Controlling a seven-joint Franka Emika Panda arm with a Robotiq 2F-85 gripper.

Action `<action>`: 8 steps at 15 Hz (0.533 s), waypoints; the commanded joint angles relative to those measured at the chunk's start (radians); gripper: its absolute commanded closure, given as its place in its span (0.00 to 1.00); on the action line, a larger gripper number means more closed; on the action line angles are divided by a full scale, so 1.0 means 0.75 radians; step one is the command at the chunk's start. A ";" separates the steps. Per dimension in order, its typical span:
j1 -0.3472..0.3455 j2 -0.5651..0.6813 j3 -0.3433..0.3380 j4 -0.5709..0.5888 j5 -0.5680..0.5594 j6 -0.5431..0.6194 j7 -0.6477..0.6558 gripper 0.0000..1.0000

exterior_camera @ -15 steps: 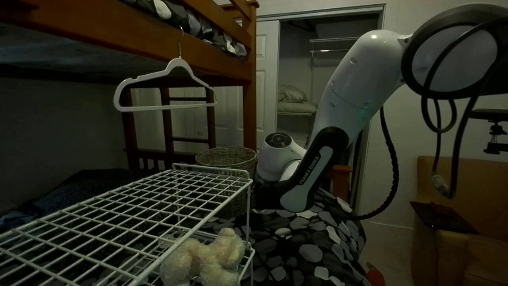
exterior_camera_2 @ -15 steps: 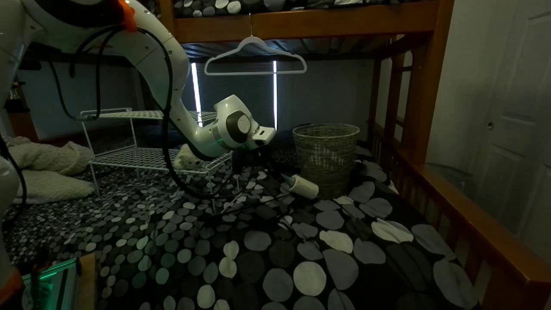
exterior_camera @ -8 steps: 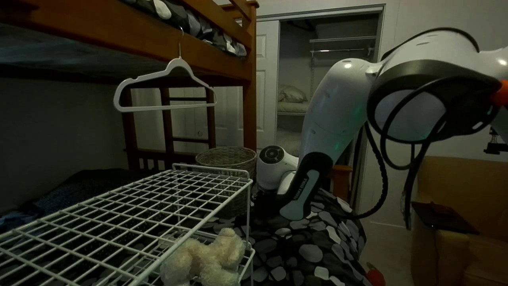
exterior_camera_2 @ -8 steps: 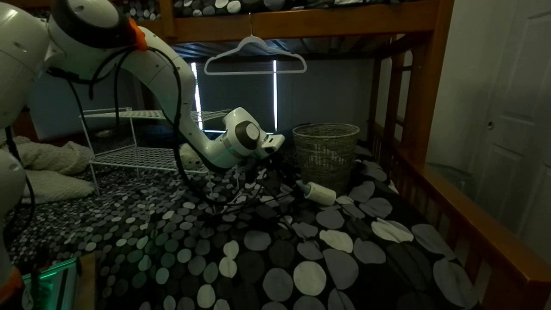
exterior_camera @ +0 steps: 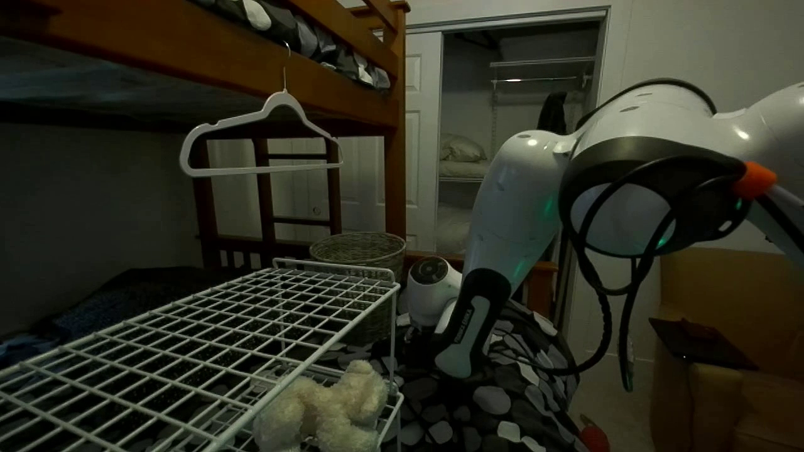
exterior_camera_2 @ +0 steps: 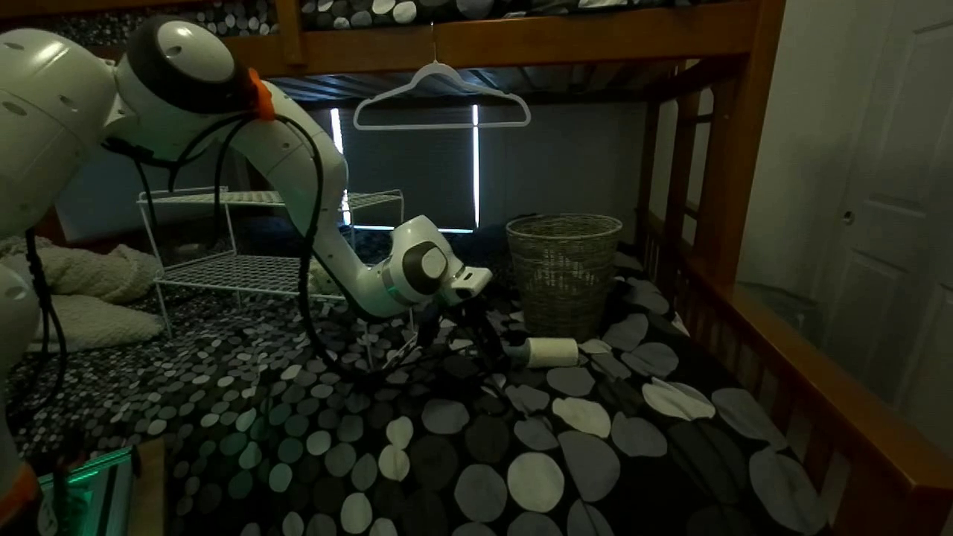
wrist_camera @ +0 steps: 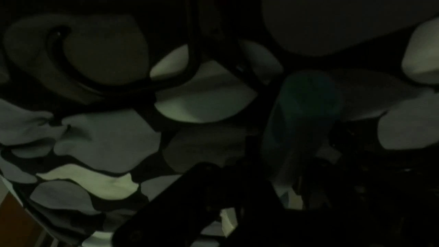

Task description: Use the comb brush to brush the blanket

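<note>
The blanket (exterior_camera_2: 536,480) is black fabric with white and grey dots, spread over the bed. It shows in both exterior views (exterior_camera: 493,398) and fills much of the wrist view (wrist_camera: 109,140). The brush looks like a lint roller with a cream roller (exterior_camera_2: 552,352) and a blue-grey handle, which shows in the wrist view (wrist_camera: 305,103). My gripper (exterior_camera_2: 506,351) is shut on the handle, low over the blanket, with the roller lying about level. I cannot tell whether the roller touches the fabric. The wrist view (wrist_camera: 274,164) is very dark around the fingers.
A wicker basket (exterior_camera_2: 563,275) stands just behind the roller. A white wire rack (exterior_camera_2: 223,275) with a cream plush toy (exterior_camera: 326,408) stands beside the arm. A white hanger (exterior_camera_2: 441,68) hangs from the upper bunk. A wooden bed rail (exterior_camera_2: 819,387) runs along one side.
The arm has come down toward the blanket. The roller has moved down and to the right in an exterior view and turned from tilted to about level. The grip on the handle stays.
</note>
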State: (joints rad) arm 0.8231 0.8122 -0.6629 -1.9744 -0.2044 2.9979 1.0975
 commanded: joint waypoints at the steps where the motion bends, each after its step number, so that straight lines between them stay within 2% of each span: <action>1: -0.104 -0.045 0.111 0.008 0.089 -0.133 -0.109 0.95; 2: -0.127 -0.064 0.132 0.008 0.094 -0.167 -0.129 0.53; 3: -0.130 -0.083 0.124 0.010 0.091 -0.205 -0.125 0.53; 4: -0.140 -0.113 0.129 0.007 0.081 -0.244 -0.127 0.45; 6: -0.191 -0.212 0.183 -0.008 0.076 -0.308 -0.154 0.30; 8: -0.262 -0.318 0.277 -0.016 0.075 -0.365 -0.195 0.16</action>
State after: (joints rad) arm 0.7040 0.7113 -0.5554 -1.9510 -0.1588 2.8011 1.0148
